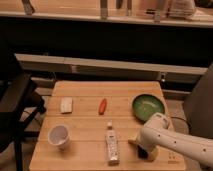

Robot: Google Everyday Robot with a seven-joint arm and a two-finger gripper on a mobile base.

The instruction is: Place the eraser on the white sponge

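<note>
Step in hand, as judged: pickup. The white arm's gripper (141, 148) was low over the near right of the wooden table (85, 125), just right of the white labelled bottle (112, 145). The small black eraser (144, 154) lay under it, partly hidden. Grip state and any hold: open; any hold, could not tell. The off-white rectangular sponge (66, 105) sat far left, well apart. Next: secure the eraser, lift, carry left over the bottle.
</note>
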